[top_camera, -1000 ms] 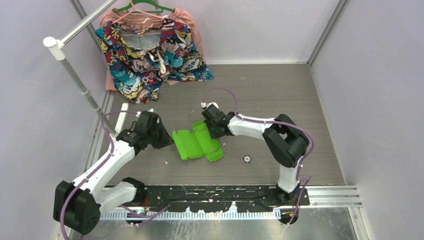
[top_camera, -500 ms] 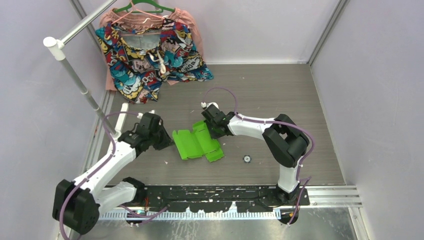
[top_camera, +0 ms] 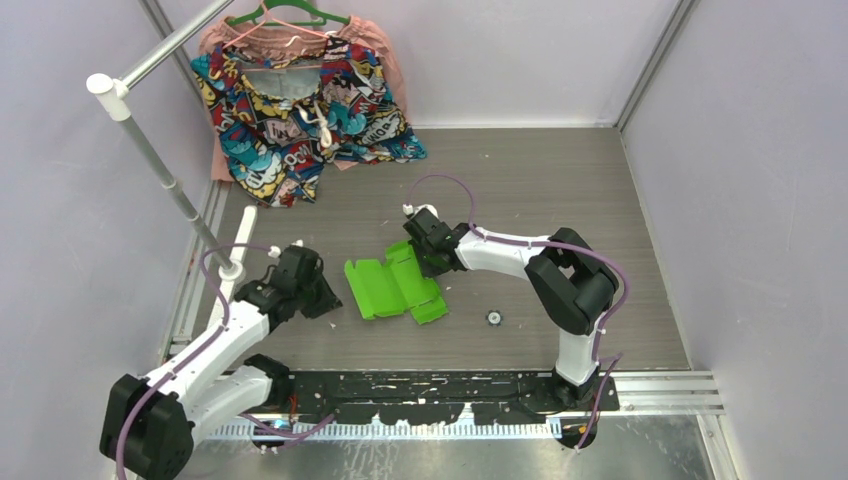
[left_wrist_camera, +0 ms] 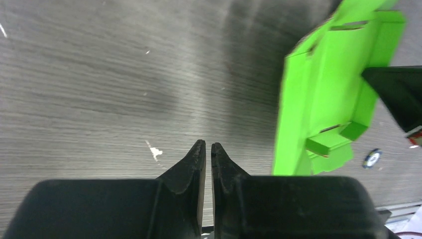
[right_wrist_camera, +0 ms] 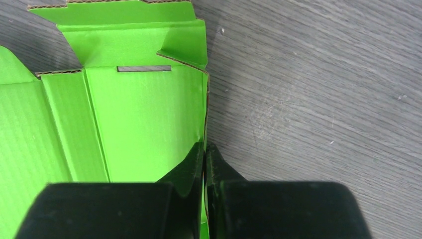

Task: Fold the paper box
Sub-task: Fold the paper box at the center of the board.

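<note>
Two grippers flank the paper box (top_camera: 392,290), which lies opened out on the table (top_camera: 560,190) between them; at far left a patterned garment (top_camera: 300,110) hangs on a rail (top_camera: 160,165) in the back corner, well apart from the work. The left gripper (left_wrist_camera: 208,145) hovers just left of the box's left edge without touching it; its fingers (left_wrist_camera: 195,162) are pressed almost together, a thin slit between them and nothing in it, so it seems placed to nudge or tuck a flap rather than grasp one; bare table lies to its left and on its near side, giving room to back away. The box's side panels stand partly raised, with slots and small tabs at its ends; those loose edges could catch a fingertip that comes in low. On the right, the right gripper (right_wrist_camera: 204,146) pinches the box's right-hand wall, fingers (right_wrist_camera: 189,167) closed on the card's edge, probably to hold that wall up and stop the sheet sliding; a small round object (top_camera: 493,318) lies near, on the near right, apart from the box; beyond it the table runs bare to the wall, leaving room to pull the box that way.
</note>
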You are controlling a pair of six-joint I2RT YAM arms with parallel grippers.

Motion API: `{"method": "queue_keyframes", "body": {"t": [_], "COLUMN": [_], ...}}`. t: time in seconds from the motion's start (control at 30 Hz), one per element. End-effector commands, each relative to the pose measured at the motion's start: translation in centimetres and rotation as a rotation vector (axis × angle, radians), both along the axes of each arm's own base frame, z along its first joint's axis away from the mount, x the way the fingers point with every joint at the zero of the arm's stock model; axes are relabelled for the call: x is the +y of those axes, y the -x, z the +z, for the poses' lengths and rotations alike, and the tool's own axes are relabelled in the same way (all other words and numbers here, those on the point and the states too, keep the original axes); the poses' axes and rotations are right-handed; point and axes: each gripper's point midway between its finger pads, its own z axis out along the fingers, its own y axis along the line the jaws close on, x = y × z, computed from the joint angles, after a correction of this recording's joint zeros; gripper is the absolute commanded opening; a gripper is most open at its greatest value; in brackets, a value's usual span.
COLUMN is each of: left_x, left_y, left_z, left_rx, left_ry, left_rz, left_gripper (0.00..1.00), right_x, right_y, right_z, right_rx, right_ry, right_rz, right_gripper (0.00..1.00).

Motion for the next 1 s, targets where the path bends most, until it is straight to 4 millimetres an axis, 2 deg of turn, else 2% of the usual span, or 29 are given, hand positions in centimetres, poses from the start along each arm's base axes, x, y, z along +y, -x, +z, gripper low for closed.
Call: {"method": "queue_keyframes", "body": {"t": [0.0, 0.23, 0.43, 0.63, 0.97], "left_x": [-0.6, -2.1, -6.6, -10.9, -13.4], "left_y": [-1.0, -2.5, -3.8, -5.3, -6.9], "left_z": [0.3, 0.1, -0.2, 1.0, 2.2], "left_rx": [-0.049, -0.061, -0.104, -0.175, -0.224], "left_ry": [0.038, 0.067, 0.140, 0.199, 0.194], "left_rz": [0.019, 0.005, -0.046, -0.096, -0.121], "left_gripper": [0.10, 0.09, 0.08, 0.06, 0.06], "right_x": [-2.4, -2.1, -1.7, -1.4, -1.2], "right_y": [1.8, 1.9, 1.8, 2.1, 2.4], "right_z": [-1.7, -2.0, -2.0, -2.3, -2.5], "right_rx": [0.087, 0.094, 0.097, 0.108, 0.116], "right_ry": [0.097, 0.088, 0.076, 0.056, 0.047], "right_rz": [-0.015, -0.019, -0.031, -0.052, -0.054], "right_gripper": [0.01, 0.01, 0.01, 0.01, 0.01]}}
